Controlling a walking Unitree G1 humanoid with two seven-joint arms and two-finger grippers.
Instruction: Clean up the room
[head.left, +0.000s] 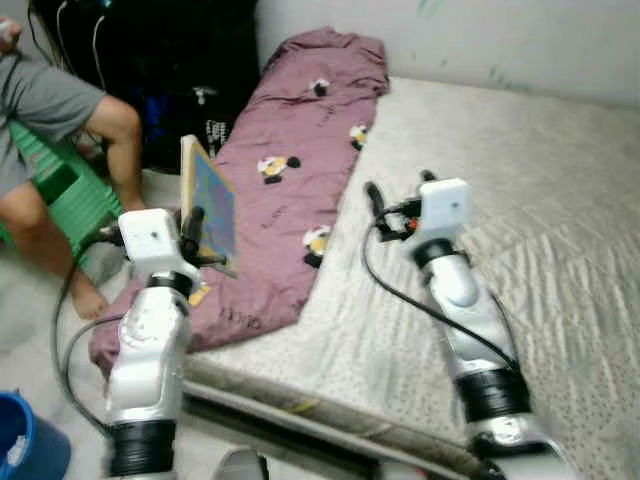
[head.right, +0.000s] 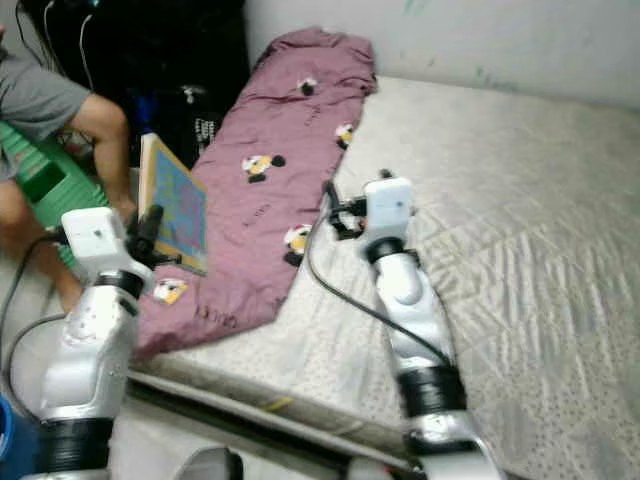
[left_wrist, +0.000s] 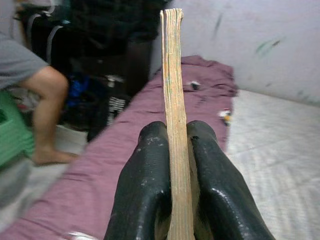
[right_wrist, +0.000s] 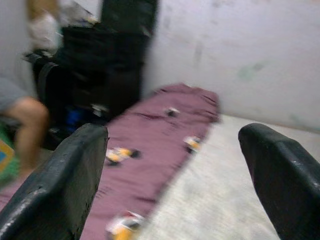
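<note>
A thin picture book (head.left: 210, 205) was clamped upright by its lower edge in the left gripper (left_wrist: 172, 165), lifted clear above the purple blanket (head.left: 290, 190) presumably for tidying away, while the right gripper (right_wrist: 172, 175) was held open, empty, above the bare mattress to the right of that blanket.

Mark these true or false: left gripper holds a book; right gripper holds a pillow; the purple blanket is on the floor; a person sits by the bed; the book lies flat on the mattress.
1. The left gripper holds a book. True: its fingers are shut on the book's edge.
2. The right gripper holds a pillow. False: its fingers are open with nothing between them.
3. The purple blanket lies on the floor. False: it lies along the mattress.
4. A person sits beside the bed. True: on a green seat.
5. The book lies flat on the mattress. False: it is held upright above the blanket.
</note>
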